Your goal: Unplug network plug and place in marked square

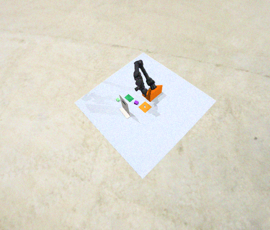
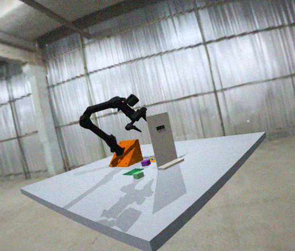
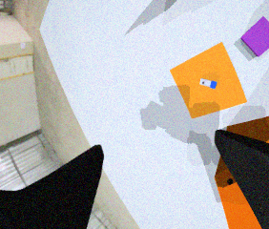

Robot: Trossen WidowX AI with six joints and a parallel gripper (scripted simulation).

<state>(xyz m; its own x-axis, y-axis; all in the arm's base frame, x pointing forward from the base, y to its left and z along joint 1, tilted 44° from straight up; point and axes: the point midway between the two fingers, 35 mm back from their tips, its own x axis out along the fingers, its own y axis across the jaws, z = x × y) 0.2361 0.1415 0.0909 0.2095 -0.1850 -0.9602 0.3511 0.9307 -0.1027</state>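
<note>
We are holding the pincer wide open, empty — above the orange square; the plug is lying inside it, below us.

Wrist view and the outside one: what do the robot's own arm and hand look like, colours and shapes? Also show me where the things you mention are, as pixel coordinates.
The arm (image 1: 137, 71) (image 2: 99, 131) is black all over, with slim links between chunky rounded joints. The hand (image 2: 143, 126) (image 3: 159, 144) is black too, with two wedge-shaped fingers tapering to narrow tips. I can make out no cables or markings on either.
</note>
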